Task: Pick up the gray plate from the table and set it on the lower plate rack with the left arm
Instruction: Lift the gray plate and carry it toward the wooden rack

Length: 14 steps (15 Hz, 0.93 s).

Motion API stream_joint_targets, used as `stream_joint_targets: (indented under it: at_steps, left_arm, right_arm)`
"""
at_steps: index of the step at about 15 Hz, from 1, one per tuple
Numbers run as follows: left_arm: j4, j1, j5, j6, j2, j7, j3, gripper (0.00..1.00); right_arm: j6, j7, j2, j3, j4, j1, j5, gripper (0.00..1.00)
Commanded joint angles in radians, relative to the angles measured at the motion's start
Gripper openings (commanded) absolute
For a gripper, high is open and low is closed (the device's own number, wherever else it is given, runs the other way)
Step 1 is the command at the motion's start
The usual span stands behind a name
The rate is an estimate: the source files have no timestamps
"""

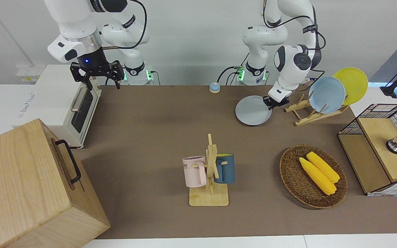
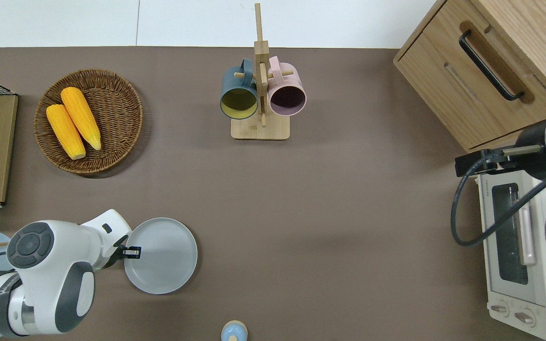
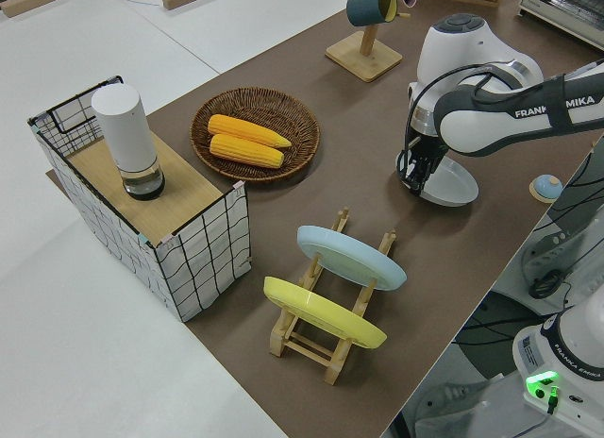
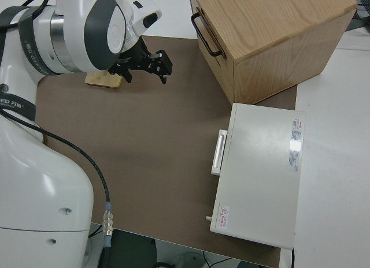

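Left gripper (image 2: 133, 252): clamped on the gray plate (image 2: 164, 255) rim, lower left of overhead view.
Plate: lifted, tilted.
Right arm: parked.

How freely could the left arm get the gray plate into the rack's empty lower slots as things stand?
Probably freely: the left gripper grips the gray plate at its rim beside the plate rack, whose lower pegs stand empty; the blue plate and yellow plate fill the higher slots.
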Motion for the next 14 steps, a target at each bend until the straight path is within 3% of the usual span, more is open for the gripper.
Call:
stream_joint_targets:
  at_steps: [1,6,14]
  left_arm:
    - [0.038,0.006,-0.004,-0.108,-0.06,0.001,0.006,0.0]
    - [0.095,0.01,-0.004,-0.245,-0.119,-0.004,0.007,0.0]
    - [0.248,0.012,0.01,-0.467,-0.174,0.005,0.069,0.0]
  right_arm:
    - [-0.016,0.013,0.009,0.02,0.021,-0.022,-0.003,0.983]
    - [-0.016,0.013,0.009,0.02,0.021,-0.022,-0.003,0.983]
    - [-0.016,0.013,0.009,0.02,0.02,-0.022,-0.003,0.983]
